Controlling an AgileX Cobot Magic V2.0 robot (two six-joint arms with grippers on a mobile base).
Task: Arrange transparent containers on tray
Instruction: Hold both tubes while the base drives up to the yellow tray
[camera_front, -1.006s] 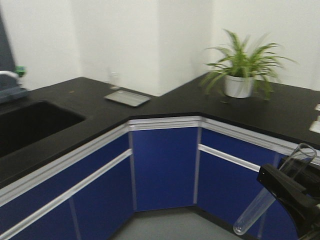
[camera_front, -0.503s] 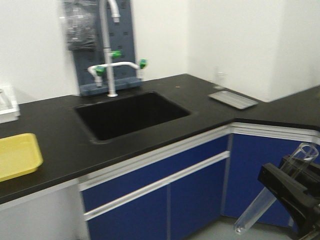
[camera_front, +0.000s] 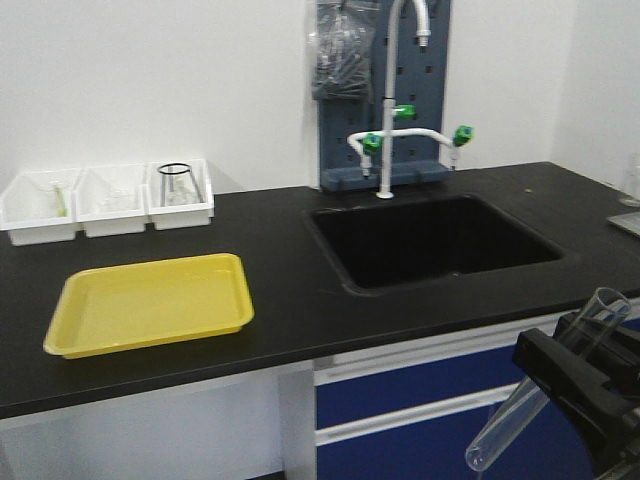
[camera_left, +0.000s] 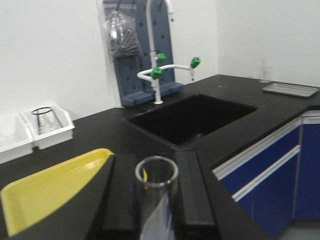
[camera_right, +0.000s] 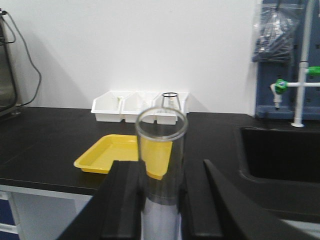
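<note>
Swinging left since half a second ago, your front view now takes in the whole yellow tray (camera_front: 148, 303) at 8 o'clock, where only part of it showed at the frame's edge. The sink (camera_front: 430, 240) has slid from centre to 2 o'clock, and three white bins (camera_front: 105, 200) have come in at 10 o'clock against the wall. Your right claw (camera_front: 565, 365) sits at 4 o'clock as before, clamped on a test tube (camera_front: 505, 428) that slants rim-up. It is off the black tabletop's (camera_front: 280, 300) front edge, before the blue cabinet fronts (camera_front: 420, 400). Open tabletop runs between tray and sink, and between tray and bins.

From the left wrist, your left claw (camera_left: 156, 165) grips a second test tube (camera_left: 157, 215) at 6 o'clock, rim towards the lens. You have the tray (camera_left: 55, 187) at 8 o'clock, the sink (camera_left: 192, 117) at 1 o'clock, and a metal tray (camera_left: 291, 89) at 2 o'clock by the corner.

From the right wrist, the right claw (camera_right: 162, 170) holds its test tube (camera_right: 160, 210) at 6 o'clock. The tray (camera_right: 107, 152) lies at 8 o'clock near the front edge. The bins (camera_right: 122, 107) are at 11 o'clock and the sink (camera_right: 280, 150) at 4 o'clock.
</note>
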